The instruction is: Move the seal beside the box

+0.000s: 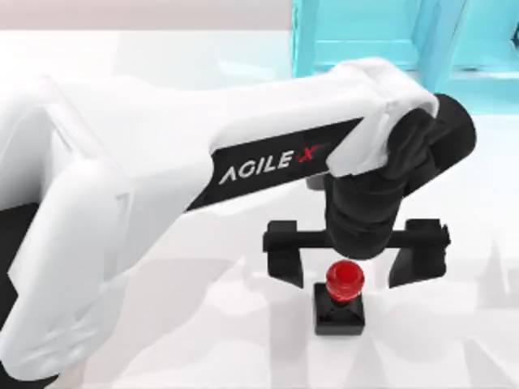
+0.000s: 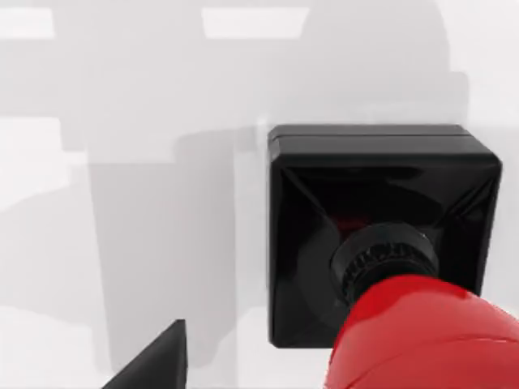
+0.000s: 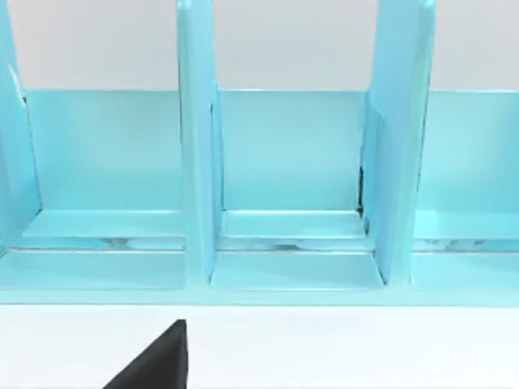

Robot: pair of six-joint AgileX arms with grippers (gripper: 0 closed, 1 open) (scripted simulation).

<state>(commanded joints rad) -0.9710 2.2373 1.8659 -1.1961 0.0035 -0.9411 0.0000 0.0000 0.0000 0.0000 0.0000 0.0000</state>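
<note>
Writing: white letters "AGILE" followed by a red "X" on a black band along the left arm, readable in the top view.
Left arm: reaches from the left edge across the white tabletop toward the middle-right.
Left claw: hangs just above the seal, its two black fingers spread wide and released, one on each side of the red knob, touching nothing.
Seal: stands upright on the tabletop, right of centre and toward the near edge; black square base below, glossy red round knob on top.
Seal relative to claw: the knob lies between the two fingers and just nearer than the bar joining them; the base sits a little nearer still.
Left wrist view: the seal is seen close from above, its red knob large and its black base resting on the tabletop.
Cyan shelf: translucent, at the far right of the tabletop, well apart from the seal; the right wrist view faces its upright dividers.
Right claw: cannot tell how its fingers stand.
</note>
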